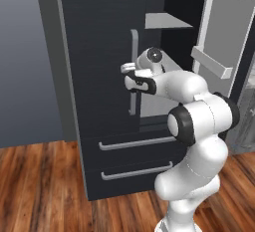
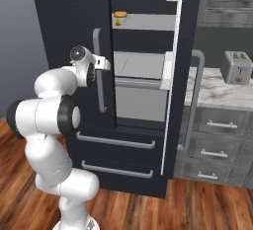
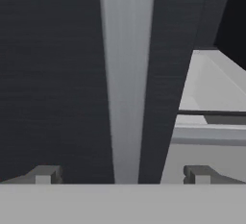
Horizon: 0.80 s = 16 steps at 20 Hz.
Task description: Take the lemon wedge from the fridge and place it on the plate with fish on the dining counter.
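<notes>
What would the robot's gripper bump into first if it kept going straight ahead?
Probably the long grey handle on the fridge's closed left door. It sits dead ahead between the open gripper's fingertips, though depth is hard to judge.

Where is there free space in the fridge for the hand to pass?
The fridge stands open on its right side. The top shelf is bare right of the lemon wedge and orange item. The gap under that shelf looks bare too. The open gripper faces the closed door's handle.
</notes>
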Available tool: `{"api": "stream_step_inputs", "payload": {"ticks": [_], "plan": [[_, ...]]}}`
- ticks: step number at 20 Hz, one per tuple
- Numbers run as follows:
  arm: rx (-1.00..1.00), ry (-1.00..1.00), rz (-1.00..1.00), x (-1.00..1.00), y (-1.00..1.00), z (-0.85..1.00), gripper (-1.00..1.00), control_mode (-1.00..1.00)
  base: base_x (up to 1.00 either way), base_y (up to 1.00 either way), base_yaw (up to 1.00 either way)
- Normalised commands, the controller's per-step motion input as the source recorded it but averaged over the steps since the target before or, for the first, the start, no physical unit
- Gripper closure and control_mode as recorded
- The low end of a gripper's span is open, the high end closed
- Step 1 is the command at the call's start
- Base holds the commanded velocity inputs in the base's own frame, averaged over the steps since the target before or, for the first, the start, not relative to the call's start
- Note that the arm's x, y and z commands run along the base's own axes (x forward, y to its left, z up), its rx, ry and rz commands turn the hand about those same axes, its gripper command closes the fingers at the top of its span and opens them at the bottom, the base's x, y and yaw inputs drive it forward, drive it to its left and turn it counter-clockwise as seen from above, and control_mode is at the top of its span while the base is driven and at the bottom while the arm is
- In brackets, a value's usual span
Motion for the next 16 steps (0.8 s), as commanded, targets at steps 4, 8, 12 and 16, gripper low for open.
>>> {"api": "stream_step_inputs", "payload": {"ticks": [4, 8, 12, 16], "plan": [[0.00, 0.00, 0.00, 0.38, 0.00, -0.07, -1.00, -1.00, 0.00, 0.00, 0.00], [0.00, 0.00, 0.00, 0.39, 0.00, -0.12, -1.00, -1.00, 0.00, 0.00, 0.00], [0.00, -0.02, 0.00, 0.40, 0.00, -0.17, -1.00, -1.00, 0.00, 0.00, 0.00], [0.00, 0.00, 0.00, 0.43, 0.00, -0.10, -1.00, -1.00, 0.00, 0.00, 0.00]]}}
